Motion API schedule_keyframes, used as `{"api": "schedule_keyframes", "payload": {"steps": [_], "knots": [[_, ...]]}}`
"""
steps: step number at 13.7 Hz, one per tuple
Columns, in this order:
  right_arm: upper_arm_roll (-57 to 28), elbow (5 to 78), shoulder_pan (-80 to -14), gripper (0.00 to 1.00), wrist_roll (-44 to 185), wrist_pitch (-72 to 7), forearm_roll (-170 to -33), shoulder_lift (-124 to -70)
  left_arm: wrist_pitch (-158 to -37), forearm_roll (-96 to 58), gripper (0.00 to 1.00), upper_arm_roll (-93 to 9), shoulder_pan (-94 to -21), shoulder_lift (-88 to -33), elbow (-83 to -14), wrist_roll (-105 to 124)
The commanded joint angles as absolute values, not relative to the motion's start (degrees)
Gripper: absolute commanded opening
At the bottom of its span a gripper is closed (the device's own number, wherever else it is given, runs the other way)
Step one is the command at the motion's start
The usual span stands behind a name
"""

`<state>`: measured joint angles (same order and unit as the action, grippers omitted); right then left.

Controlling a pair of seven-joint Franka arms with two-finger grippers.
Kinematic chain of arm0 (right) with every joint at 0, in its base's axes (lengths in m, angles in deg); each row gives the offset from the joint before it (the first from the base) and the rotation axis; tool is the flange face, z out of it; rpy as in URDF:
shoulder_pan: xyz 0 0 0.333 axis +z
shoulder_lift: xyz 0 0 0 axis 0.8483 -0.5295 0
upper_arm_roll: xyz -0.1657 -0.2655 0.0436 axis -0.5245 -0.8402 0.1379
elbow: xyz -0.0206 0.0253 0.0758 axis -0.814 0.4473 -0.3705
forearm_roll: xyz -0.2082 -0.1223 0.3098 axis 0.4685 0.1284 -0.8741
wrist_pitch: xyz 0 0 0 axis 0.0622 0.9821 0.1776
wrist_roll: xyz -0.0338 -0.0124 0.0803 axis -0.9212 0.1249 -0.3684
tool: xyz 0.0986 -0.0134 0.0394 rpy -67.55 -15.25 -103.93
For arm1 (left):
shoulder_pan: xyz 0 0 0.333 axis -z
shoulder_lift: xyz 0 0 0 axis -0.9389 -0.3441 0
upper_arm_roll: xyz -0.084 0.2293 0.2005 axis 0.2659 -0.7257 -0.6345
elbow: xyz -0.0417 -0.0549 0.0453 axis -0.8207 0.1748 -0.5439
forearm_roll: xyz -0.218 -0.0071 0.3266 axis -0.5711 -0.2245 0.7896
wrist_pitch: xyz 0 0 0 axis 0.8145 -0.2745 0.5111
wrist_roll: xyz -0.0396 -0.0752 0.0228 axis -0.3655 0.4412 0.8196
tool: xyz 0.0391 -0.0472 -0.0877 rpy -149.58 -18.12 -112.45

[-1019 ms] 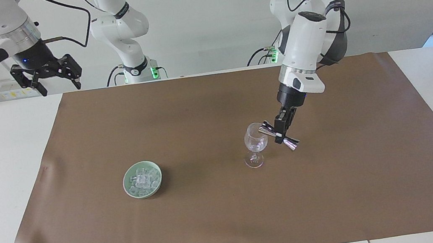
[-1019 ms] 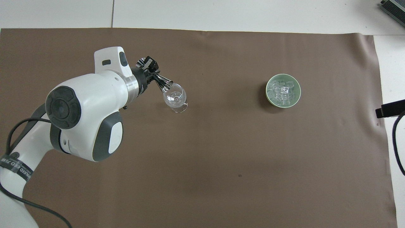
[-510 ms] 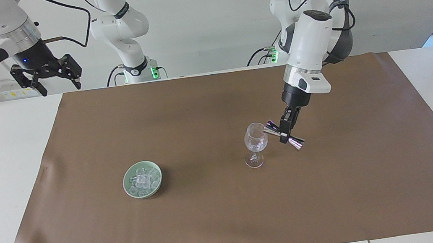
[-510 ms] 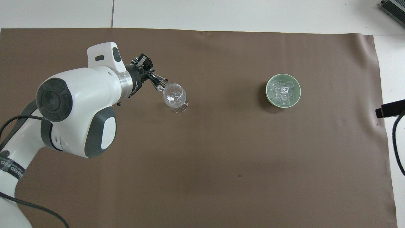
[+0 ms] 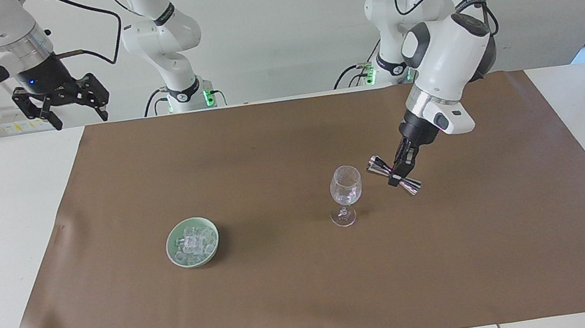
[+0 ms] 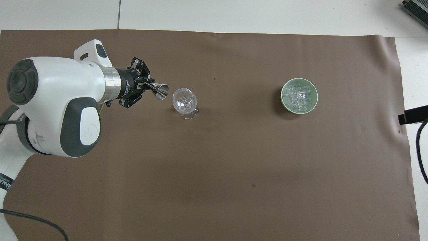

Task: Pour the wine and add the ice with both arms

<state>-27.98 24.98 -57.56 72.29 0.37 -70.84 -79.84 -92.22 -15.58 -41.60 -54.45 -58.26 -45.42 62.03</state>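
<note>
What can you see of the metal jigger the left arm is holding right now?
The jigger is a shiny silver, metal-looking double cone, two flared cups joined at a narrow waist. The left gripper is shut on that waist and holds it in the air, tipped nearly on its side, over the brown mat. Its open mouth faces the wine glass but stands clear of the rim. Nothing else touches it. Whether any liquid remains inside cannot be told.

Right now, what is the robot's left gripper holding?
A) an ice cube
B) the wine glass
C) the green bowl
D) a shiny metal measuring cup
D: the left gripper is shut on the shiny metal measuring cup, tilted in the air beside the wine glass, which stands on the mat.
</note>
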Motion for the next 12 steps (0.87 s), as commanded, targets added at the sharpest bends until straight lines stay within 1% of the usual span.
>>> {"api": "schedule_keyframes", "payload": {"steps": [1, 3, 5, 7, 8, 10, 12], "knots": [[-28.2, 26.2, -57.6, 1.0, 70.5, -1.7, -71.2, -79.3, -86.1, -21.5, 0.0, -41.3, -57.8, -57.6, -44.8, 59.1], [-28.2, 27.5, -57.1, 1.0, 69.3, -2.0, -71.1, -78.6, -81.1, -27.4, 0.0, -41.3, -61.2, -57.4, -44.7, 57.3], [-28.2, 31.4, -56.9, 1.0, 69.1, -6.7, -71.2, -77.2, -75.3, -32.0, 0.0, -41.3, -64.6, -57.4, -44.7, 56.0], [-27.9, 34.5, -55.6, 1.0, 68.0, -10.6, -71.4, -77.3, -70.0, -36.0, 0.0, -41.4, -67.7, -57.6, -44.8, 52.7], [-27.9, 36.1, -53.7, 1.0, 66.3, -13.0, -71.4, -77.8, -67.8, -37.6, 0.0, -41.3, -69.5, -57.9, -45.0, 50.9], [-27.9, 40.8, -50.9, 1.0, 62.1, -20.7, -71.4, -79.5, -62.9, -39.2, 0.0, -41.4, -72.7, -58.3, -45.9, 47.4], [-27.9, 44.2, -49.1, 1.0, 60.4, -28.7, -71.4, -83.1, -59.3, -40.4, 0.0, -41.4, -75.7, -59.8, -46.1, 45.9]]}}
